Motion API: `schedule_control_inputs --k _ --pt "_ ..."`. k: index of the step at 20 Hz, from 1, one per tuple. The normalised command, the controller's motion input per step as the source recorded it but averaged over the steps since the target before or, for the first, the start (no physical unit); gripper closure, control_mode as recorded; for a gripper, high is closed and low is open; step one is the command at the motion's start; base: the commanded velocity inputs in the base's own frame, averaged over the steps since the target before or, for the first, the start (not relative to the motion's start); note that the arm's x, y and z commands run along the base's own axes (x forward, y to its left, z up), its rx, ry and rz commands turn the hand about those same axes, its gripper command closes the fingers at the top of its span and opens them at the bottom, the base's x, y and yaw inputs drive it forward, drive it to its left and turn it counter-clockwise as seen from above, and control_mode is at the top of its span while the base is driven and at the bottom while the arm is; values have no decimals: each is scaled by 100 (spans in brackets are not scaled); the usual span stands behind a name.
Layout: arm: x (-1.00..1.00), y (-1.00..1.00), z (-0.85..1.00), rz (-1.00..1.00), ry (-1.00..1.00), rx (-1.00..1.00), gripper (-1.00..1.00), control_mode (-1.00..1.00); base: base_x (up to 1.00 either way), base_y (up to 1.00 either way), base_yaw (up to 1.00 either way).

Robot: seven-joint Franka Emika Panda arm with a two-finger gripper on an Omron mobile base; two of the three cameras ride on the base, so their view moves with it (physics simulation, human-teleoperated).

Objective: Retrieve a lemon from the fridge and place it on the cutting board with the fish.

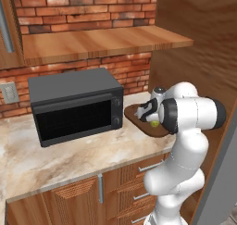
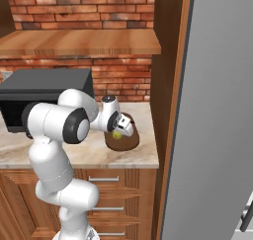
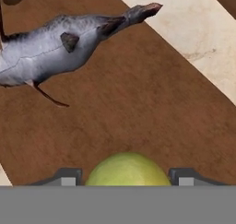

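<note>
The yellow-green lemon (image 3: 127,170) lies low on the dark brown cutting board (image 3: 138,112), between my gripper's (image 3: 126,177) two fingertips. The tips stand close on either side of it, with a thin gap showing on the left one, so the jaws read as slightly open around it. The silver-grey fish (image 3: 55,48) lies further along the board, apart from the lemon. From the base views the gripper (image 1: 152,117) (image 2: 121,130) hangs just over the board (image 1: 133,113) (image 2: 123,144), with the lemon (image 1: 153,124) (image 2: 117,134) under it. The grey fridge door (image 2: 217,110) stands open at the right.
A black microwave (image 1: 74,103) (image 2: 44,86) sits on the marble counter (image 1: 55,159) left of the board. A wooden shelf (image 1: 102,41) and brick wall run behind. A tall wood panel (image 2: 165,86) bounds the counter on the right.
</note>
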Motion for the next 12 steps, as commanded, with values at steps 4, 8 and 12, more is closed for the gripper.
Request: schedule_control_inputs --k 4,8,12 --pt "0 0 -6 0 0 0 -100 -100 0 0 0" --pt "0 0 -6 0 0 0 -100 -100 0 0 0" --pt "-1 0 2 0 0 0 -100 -100 0 0 0"
